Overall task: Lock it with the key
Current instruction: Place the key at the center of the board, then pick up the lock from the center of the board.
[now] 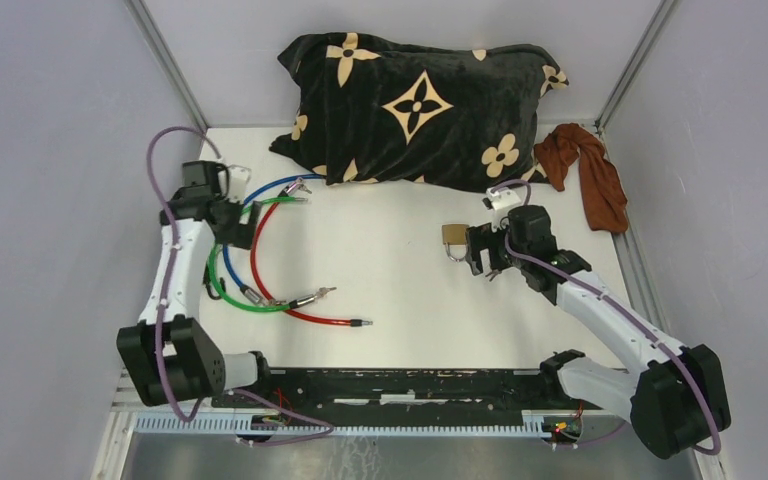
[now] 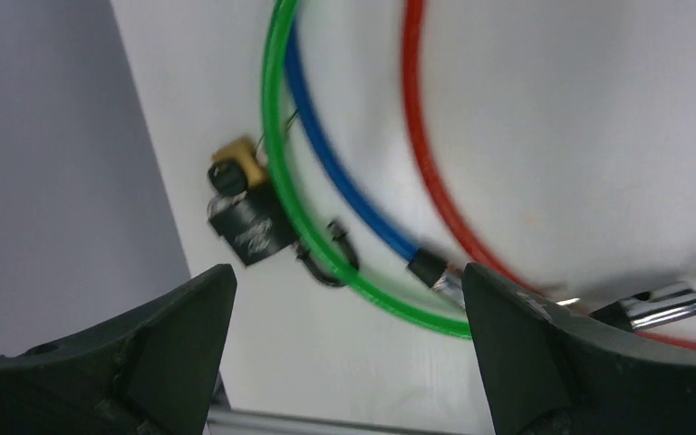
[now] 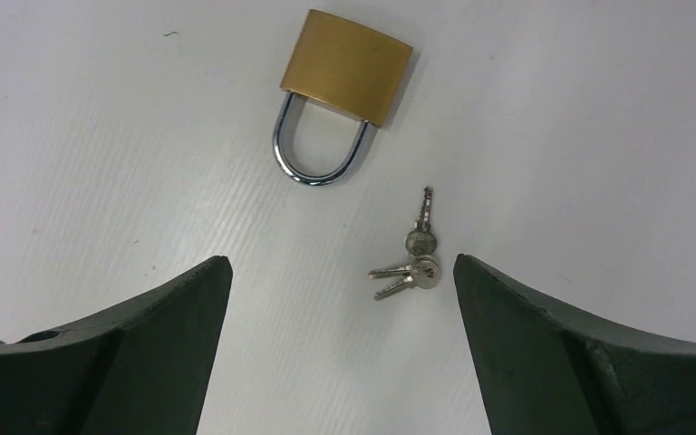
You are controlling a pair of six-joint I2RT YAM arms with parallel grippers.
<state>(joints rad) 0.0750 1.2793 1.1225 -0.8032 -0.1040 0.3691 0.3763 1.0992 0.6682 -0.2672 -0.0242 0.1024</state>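
Your left gripper (image 2: 346, 272) hangs wide open, holding nothing, over the coloured cables (image 2: 274, 136) (a small black padlock (image 2: 249, 231) lies beside them). Your right gripper (image 3: 340, 261) — equally wide, empty — hovers above the keys, with the brass padlock just beside them on the table (image 3: 100, 136).

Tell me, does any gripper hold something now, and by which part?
Nothing is held. Both the left gripper and the right gripper are open; the padlock and the keys lie free on the table.
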